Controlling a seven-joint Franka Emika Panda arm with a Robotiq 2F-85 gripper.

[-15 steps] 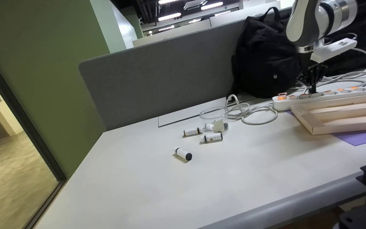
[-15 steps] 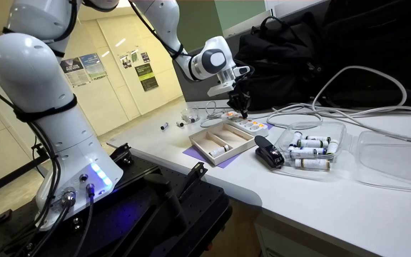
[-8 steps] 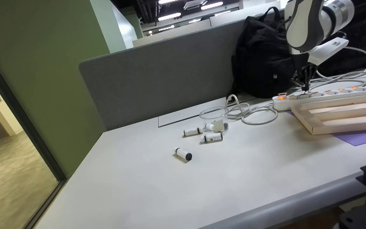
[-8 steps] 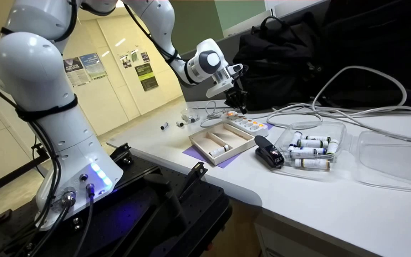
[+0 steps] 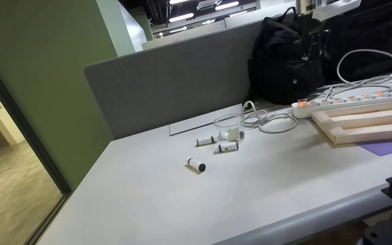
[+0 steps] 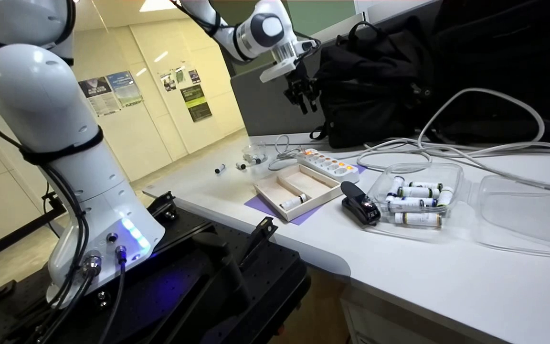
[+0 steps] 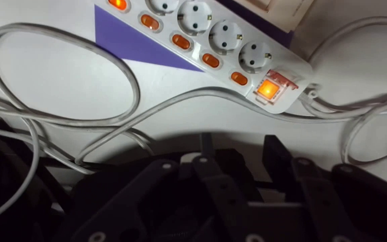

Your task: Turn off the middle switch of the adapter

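A grey partition (image 5: pixel 182 92) backs the white desk (image 5: pixel 148 204). On it lies the adapter (image 6: pixel 328 165) — a wooden tray (image 5: pixel 328 126) just beside, over a purple sheet (image 5: pixel 381 149), white cables (image 7: pixel 207 91) looping along its other side. A black backpack (image 5: pixel 281 78) stands near. The gripper (image 7: pixel 239 144) hangs in the air, released — jaws parted. The desk stretches past vials (image 5: pixel 227 147) to its grey edge (image 5: pixel 318 219).

no readable text, wall posters (image 6: pixel 125 90) (print too small), bottle labels (image 6: pixel 417 219) apparently printed, blurred
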